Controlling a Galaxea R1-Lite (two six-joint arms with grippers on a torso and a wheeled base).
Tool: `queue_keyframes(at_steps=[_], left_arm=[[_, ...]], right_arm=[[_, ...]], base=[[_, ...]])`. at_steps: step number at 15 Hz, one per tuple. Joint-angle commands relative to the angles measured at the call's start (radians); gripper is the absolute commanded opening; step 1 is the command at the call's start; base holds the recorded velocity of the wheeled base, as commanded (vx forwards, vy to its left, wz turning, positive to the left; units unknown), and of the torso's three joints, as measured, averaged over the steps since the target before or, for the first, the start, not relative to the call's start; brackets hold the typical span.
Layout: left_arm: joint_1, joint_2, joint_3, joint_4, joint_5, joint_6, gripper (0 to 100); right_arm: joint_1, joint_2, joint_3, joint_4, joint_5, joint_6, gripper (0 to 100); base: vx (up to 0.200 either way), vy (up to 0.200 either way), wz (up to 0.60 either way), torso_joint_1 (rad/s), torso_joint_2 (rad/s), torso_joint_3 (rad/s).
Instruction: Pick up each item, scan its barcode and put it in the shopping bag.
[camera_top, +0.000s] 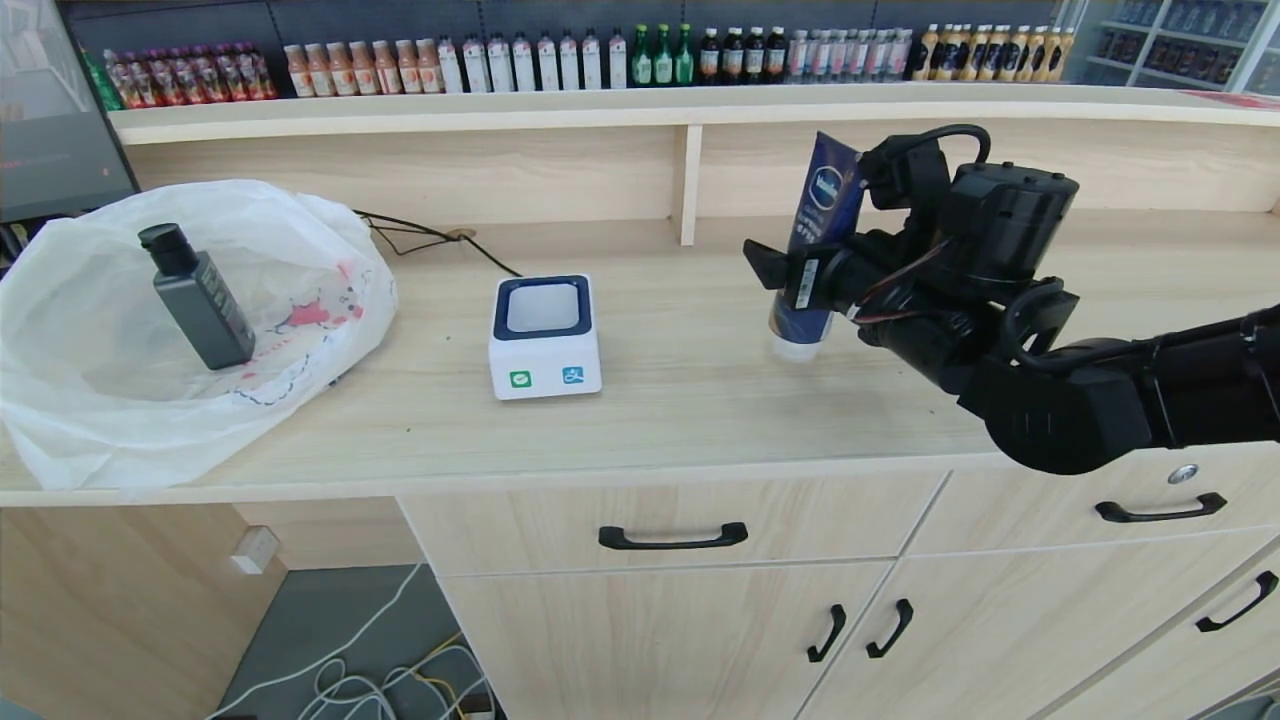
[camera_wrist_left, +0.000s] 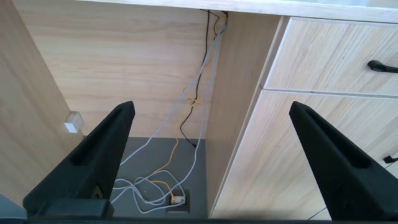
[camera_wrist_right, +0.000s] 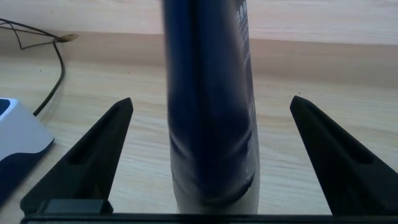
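The right pincer (camera_wrist_right: 211, 109) sits released astride the blue tube (camera_top: 825, 200), standing cap-down on the surface (camera_top: 680, 420) right of the scanner (camera_top: 545, 335); an off-centre squeeze could topple it.

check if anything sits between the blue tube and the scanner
Nothing visible does. Bare counter lies between the blue tube and the scanner, and the shopping bag sits farther on, at the scanner's other side.
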Motion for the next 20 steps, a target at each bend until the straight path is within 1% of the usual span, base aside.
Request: queue_keyframes(at_steps=[1,12,13,20], left_arm=[[0.0,0.0,0.0,0.0,0.0,0.001,100],[0.0,0.0,0.0,0.0,0.0,0.001,100],[0.0,0.0,0.0,0.0,0.002,0.0,100],[0.0,0.0,0.0,0.0,0.0,0.0,100]], right_arm=[[0.001,0.015,0.001,-0.001,-0.001,0.0,100],[0.002,0.036,0.001,-0.007,-0.005,0.001,100],[0.002,0.036,0.001,-0.007,-0.005,0.001,0],[0.001,0.033,-0.003,-0.007,-0.007,0.003,0]], base=[[0.0,0.0,0.0,0.0,0.0,0.0],[0.0,0.0,0.0,0.0,0.0,0.0],[0.0,0.0,0.0,0.0,0.0,0.0],[0.0,0.0,0.0,0.0,0.0,0.0]])
